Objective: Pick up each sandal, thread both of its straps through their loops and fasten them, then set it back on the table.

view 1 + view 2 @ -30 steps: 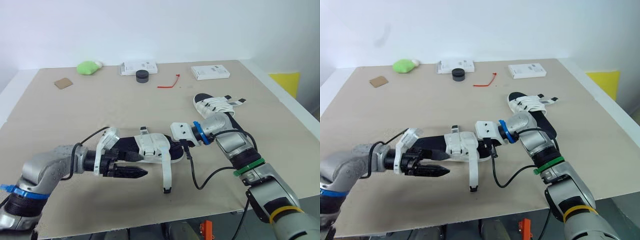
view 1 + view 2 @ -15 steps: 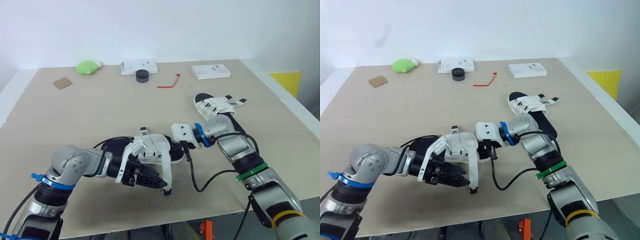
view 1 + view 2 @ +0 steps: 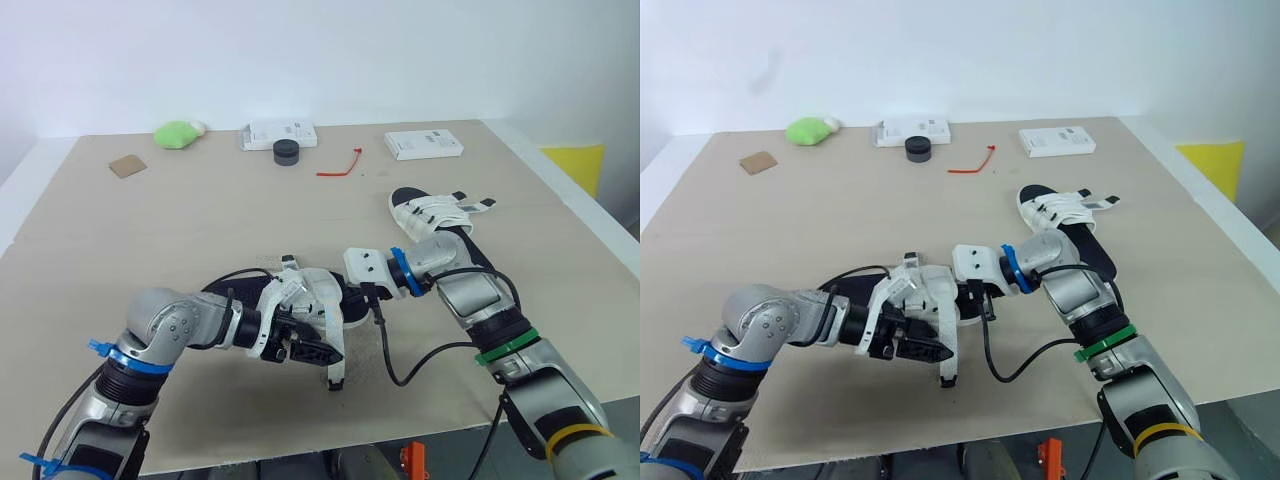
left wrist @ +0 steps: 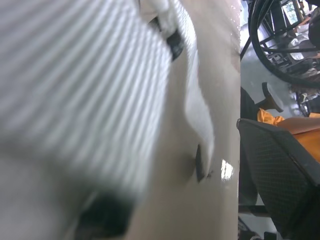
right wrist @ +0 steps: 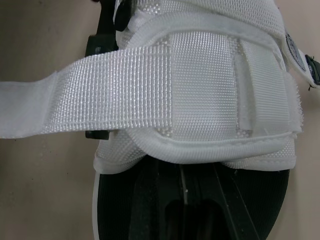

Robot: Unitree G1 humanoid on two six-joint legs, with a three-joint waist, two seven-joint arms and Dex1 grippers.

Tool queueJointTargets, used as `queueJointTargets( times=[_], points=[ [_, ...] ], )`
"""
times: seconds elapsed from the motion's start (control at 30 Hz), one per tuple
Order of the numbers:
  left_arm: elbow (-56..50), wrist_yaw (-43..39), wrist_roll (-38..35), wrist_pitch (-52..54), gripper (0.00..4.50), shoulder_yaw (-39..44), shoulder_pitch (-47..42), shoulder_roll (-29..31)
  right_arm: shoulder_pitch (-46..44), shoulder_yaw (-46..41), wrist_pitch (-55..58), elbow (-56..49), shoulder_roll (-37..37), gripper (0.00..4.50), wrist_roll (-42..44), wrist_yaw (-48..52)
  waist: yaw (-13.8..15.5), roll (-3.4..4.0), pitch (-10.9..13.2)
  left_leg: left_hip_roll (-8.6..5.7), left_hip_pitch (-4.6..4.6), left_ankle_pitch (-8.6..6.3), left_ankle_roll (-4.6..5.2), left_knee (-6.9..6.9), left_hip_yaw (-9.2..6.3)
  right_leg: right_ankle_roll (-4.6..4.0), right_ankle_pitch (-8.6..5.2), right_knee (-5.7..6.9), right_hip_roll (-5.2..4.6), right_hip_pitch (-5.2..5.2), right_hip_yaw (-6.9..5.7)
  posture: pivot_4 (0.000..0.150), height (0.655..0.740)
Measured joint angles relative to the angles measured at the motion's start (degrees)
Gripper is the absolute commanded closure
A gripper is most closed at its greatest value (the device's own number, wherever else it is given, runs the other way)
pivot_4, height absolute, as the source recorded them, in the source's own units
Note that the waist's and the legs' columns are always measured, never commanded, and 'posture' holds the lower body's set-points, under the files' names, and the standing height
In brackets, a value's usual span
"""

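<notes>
Your left hand has swung in from the open worktop on the left. It now sits tight against the near sandal, under its white upper and just beside the loose strap. Neither sandal has moved, and your right hand is at the same end of the near sandal as 1 second ago.

From the head views, you cannot tell whether either hand is open or closed. The left one is a dark shape against the strap, and the right one is tucked into the sandal's end.

The near sandal lies near the front edge of the worktop, between your 2 arms. Its loose strap hangs down toward you, and the black tip meets the worktop.

The left wrist view adds little: white webbing pressed up close, plus that black tip on the surface. A black chair stands past the worktop edge.

The right wrist view gives you what the head views lack. 1 woven strap runs across the white upper, with the black sole under it and a black loop at the side.

The second sandal lies further back on the right, well apart, with its 2 strap ends sticking out to the right. Along the far edge sit a green lump, 2 white boxes, a black puck, a red tie and a brown card.
</notes>
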Motion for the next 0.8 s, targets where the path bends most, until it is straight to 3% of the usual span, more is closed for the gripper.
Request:
queueJointTargets(
  times=[0.13, 0.17, 0.23, 0.33, 0.37, 0.5, 0.8],
  points=[
    [0.8, -0.1, 0.3, 0.5, 0.49, -0.5, -1.0, -0.6, 0.2, 0.0, 0.2, -0.4, 0.0, 4.50, 0.0, -0.2, 0.0, 0.00, 0.0, 0.00, 0.00, 0.00, 0.00, -0.01, -0.04, 0.01, 0.01, 0.00, 0.02, 0.00, -0.04, 0.150, 0.7400],
    [0.9, -0.1, 0.5, 0.5, 0.71, -0.5, -1.0, -0.8, 0.3, -0.1, 0.2, -0.4, 0.0, 4.50, 0.0, -0.2, 0.0, 0.01, 0.0, 0.00, 0.00, 0.00, 0.00, -0.01, -0.04, 0.01, 0.01, 0.00, 0.01, 0.00, -0.04, 0.150, 0.7400],
    [0.9, 0.3, 0.7, 0.6, 1.38, -0.5, -1.1, -1.5, 0.5, -0.2, 0.3, -0.5, 0.0, 4.50, 0.0, -0.3, 0.0, 0.00, 0.0, -0.01, 0.00, 0.00, 0.00, 0.00, -0.05, 0.02, 0.01, 0.00, 0.00, 0.04, -0.04, 0.150, 0.7400],
    [0.9, 0.6, 0.5, 1.6, 2.77, 0.0, -2.0, -2.5, 0.6, -0.4, 0.6, -0.5, -0.1, 4.50, 0.0, -0.4, 0.0, 0.01, 0.0, -0.03, 0.01, 0.00, 0.00, 0.05, -0.06, -0.01, -0.01, 0.00, -0.01, 0.07, -0.04, 0.150, 0.7400],
    [0.9, 0.7, 0.4, 2.5, 2.95, 0.2, -2.1, -2.9, 0.6, -0.4, 0.6, -0.5, -0.1, 4.50, 0.0, -0.5, 0.0, 0.01, 0.0, -0.03, 0.02, 0.00, 0.00, 0.05, -0.06, -0.04, -0.02, 0.00, -0.01, 0.07, -0.03, 0.150, 0.7400],
    [0.9, 1.5, -1.3, 6.1, 4.38, 2.7, -2.6, -4.5, 0.6, -0.4, 0.6, -0.5, -0.1, 4.50, 0.0, -0.4, 0.0, 0.01, 0.0, -0.03, 0.01, 0.00, 0.00, 0.05, -0.07, -0.01, -0.01, 0.00, 0.00, 0.07, -0.05, 0.150, 0.7400],
    [1.0, 1.6, -3.7, 11.6, 4.45, 7.1, -3.5, -5.3, -0.1, -0.3, 0.0, 0.7, 0.6, 4.50, 0.0, -0.2, -0.2, 0.01, 0.0, -0.02, 0.02, 0.01, -0.01, 0.04, -0.08, 0.05, 0.04, 0.00, 0.02, 0.04, -0.05, 0.150, 0.7400]
  ],
)
